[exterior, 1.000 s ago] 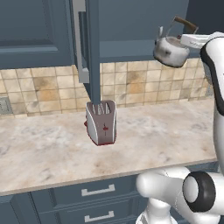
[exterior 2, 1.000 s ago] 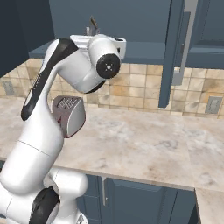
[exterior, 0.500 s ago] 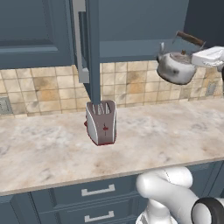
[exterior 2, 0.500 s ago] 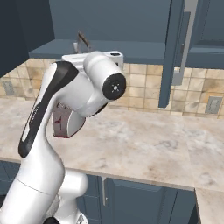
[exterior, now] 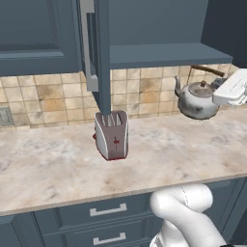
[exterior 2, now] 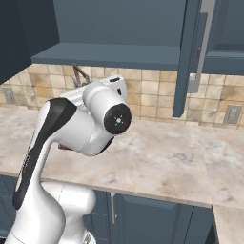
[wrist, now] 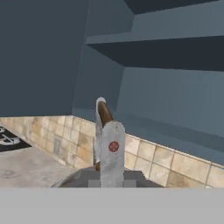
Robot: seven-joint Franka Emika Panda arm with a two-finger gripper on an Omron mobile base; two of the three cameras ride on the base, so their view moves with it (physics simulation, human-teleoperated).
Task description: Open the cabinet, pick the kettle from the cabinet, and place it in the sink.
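Marbled countertop [exterior: 58, 169], tan tile backsplash behind. Gripper [exterior: 219, 91] at right edge of left base view, closed on arched brown-topped handle of kettle [exterior: 197, 99]; fingers themselves hard to make out there. Kettle hangs above counter, below the shelf, spout toward left. Hand view looks along kettle handle [wrist: 105, 114] toward cabinet [wrist: 166, 65] interior. Cabinet door [exterior: 102, 53] stands open, edge-on, silver bar handle beside it. Toaster [exterior: 112, 134] sits on counter just below door.
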